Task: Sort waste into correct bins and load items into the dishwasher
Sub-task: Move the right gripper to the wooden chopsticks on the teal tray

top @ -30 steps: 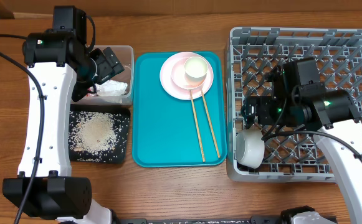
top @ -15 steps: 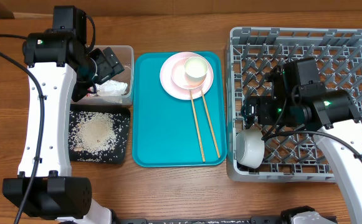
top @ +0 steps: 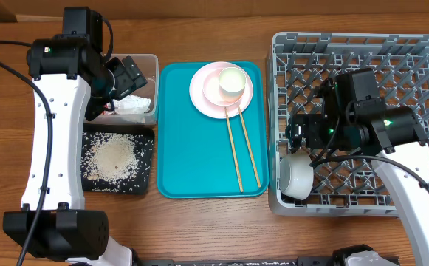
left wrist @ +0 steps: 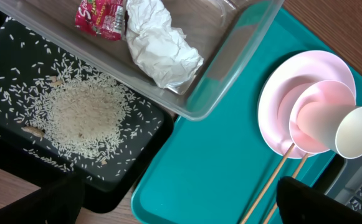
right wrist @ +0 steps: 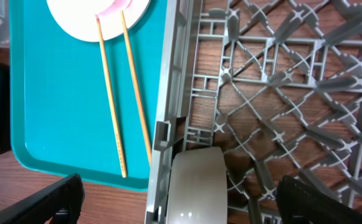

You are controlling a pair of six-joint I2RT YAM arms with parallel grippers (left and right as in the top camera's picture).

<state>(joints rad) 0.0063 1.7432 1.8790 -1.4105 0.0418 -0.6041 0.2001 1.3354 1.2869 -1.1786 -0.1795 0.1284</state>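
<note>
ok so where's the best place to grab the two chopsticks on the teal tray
Probably near their upper ends, coming straight down. There the chopsticks rest on the plate rim, so they likely sit slightly off the teal tray, leaving room underneath. They lie almost parallel and closest at that end, so closing across their width could catch both; farther down they lie flat.

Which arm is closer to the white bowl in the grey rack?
Right. The right gripper hangs open close by the white bowl in the rack; the left gripper is away over the clear tub.
</note>
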